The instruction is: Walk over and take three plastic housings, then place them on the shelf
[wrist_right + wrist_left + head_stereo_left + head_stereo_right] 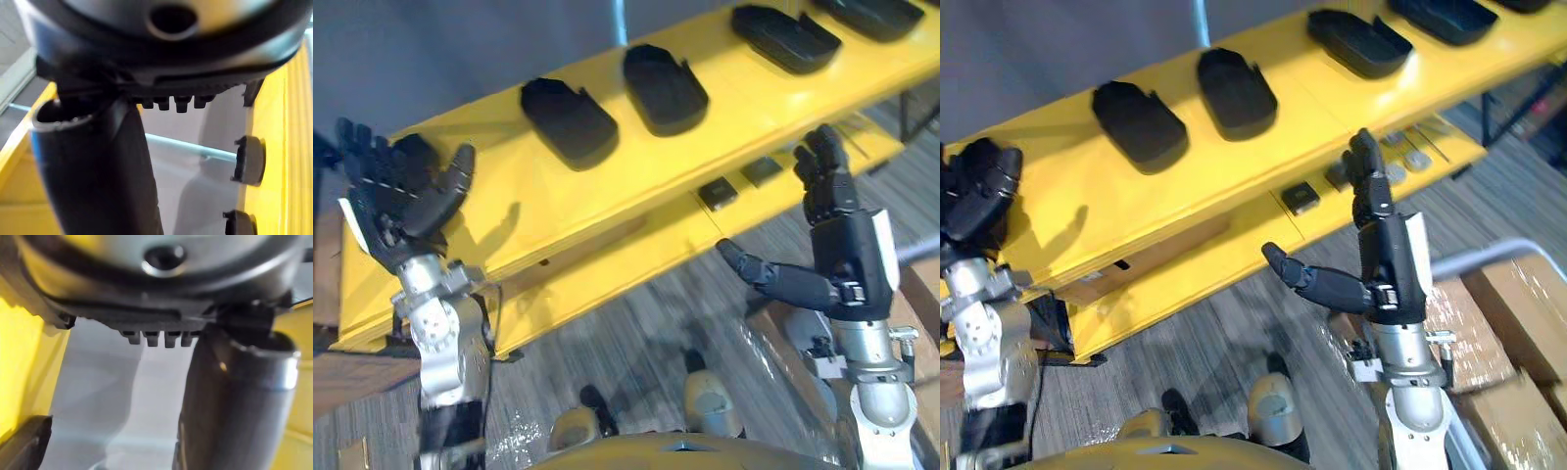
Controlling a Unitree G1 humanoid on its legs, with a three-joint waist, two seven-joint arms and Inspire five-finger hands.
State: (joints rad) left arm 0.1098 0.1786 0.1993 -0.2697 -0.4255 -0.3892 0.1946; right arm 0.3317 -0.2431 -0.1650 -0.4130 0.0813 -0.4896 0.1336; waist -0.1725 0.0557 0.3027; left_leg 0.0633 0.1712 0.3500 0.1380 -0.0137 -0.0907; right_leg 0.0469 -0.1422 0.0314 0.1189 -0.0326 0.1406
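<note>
Several black plastic housings lie in a row on the top board of a yellow shelf (509, 206); the nearest two are one housing (568, 122) and its neighbour (664, 88), with others (783, 37) farther right. My left hand (401, 191) is raised over the shelf's left end, open, holding nothing. My right hand (837, 245) hangs in front of the lower board, fingers straight up and thumb (773, 274) stuck out sideways, empty. Neither hand touches a housing. Three housing ends (249, 159) show past the right hand in the right wrist view.
The lower yellow board (636, 245) carries small dark parts (718, 192) and round grey pieces (1415, 157). Cardboard boxes (1518, 294) stand on the floor at the right. A grey wall (460, 49) rises behind the shelf.
</note>
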